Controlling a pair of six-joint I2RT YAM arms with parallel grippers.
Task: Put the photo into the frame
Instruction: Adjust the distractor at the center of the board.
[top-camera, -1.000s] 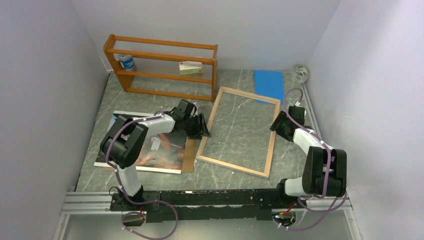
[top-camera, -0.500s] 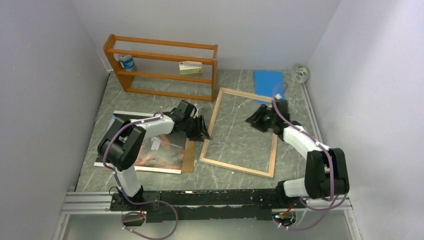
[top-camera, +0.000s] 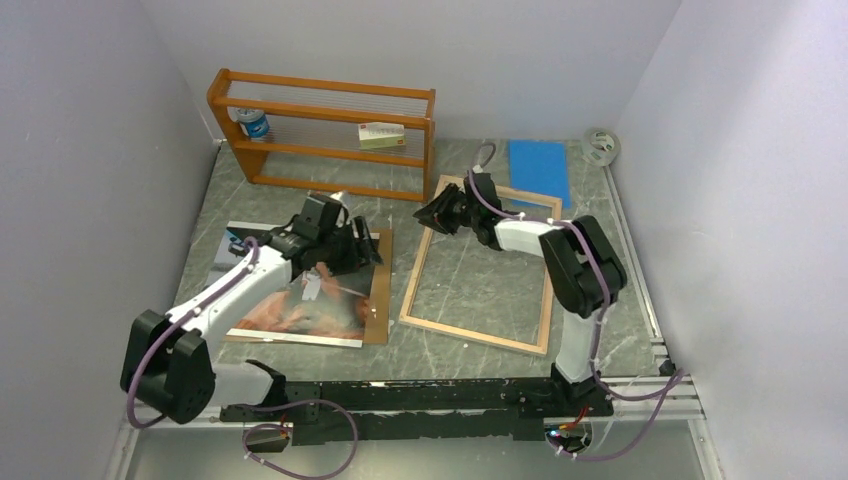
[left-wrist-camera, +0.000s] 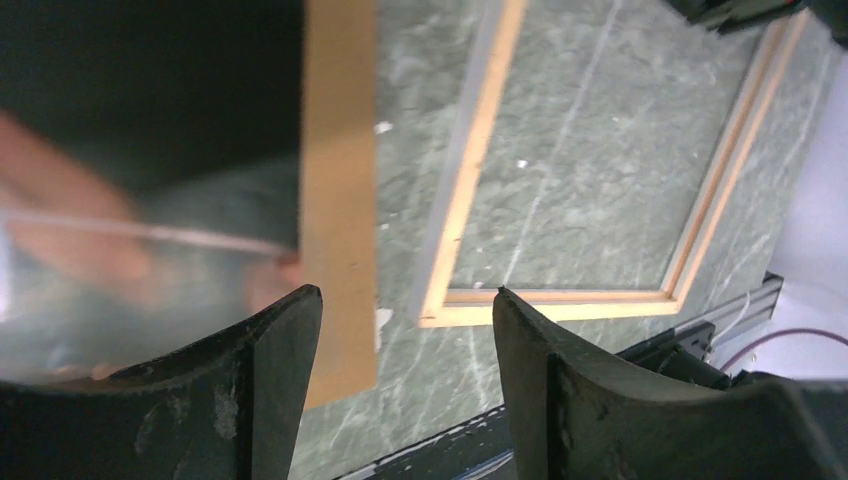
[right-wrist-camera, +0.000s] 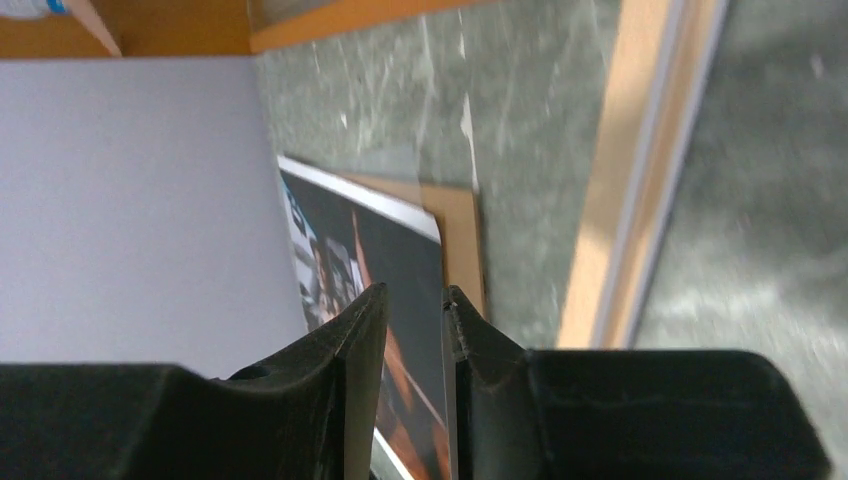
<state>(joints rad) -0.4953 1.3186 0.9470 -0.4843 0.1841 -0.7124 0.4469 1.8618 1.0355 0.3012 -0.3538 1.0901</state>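
Photo (top-camera: 300, 305) lay face up on the board (top-camera: 379, 300) beside the frame (top-camera: 475, 335), your left gripper (top-camera: 365, 250) spread wide over its edge, your right gripper (top-camera: 432, 213) nearly pressed together over the frame's far corner.

The photo (top-camera: 300, 310) lies on the backing board (top-camera: 380, 300), at nine o'clock of the frame (top-camera: 470, 335). The rack (top-camera: 320, 150) stands at the photo's twelve o'clock.

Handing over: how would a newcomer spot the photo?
From the orange shelf rack at the back, come forward along the left side. The photo lies flat on a plain brown board whose edge shows along its right. It alone carries a dark, orange-toned picture; the frame beside it is only a wood rim.
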